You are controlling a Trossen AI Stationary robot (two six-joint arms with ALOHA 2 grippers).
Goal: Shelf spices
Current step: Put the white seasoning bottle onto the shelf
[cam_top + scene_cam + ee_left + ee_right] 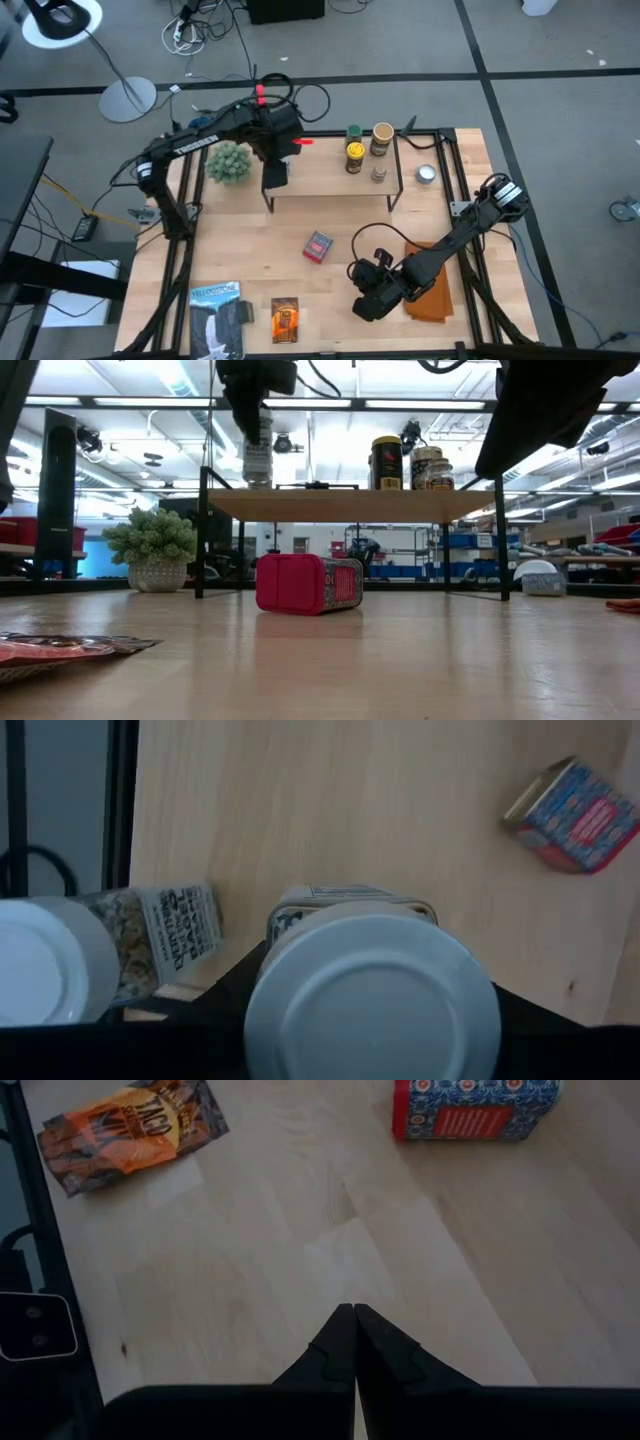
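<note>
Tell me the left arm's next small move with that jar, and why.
Probably lower it straight down: the left gripper holds the white-lidded jar above the left end of the shelf, with a small gap showing under the jar in the low view. Then open.

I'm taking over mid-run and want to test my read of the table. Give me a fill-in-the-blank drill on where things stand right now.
1. The left gripper holds a jar with a ____ lid over the shelf.
2. The right gripper hovers over the table with its jaws ____.
3. The red box lies on the table, not yet on the ____.
4. The taco packet lies ____ on the table.

Missing words: white; shut; shelf; flat
</note>
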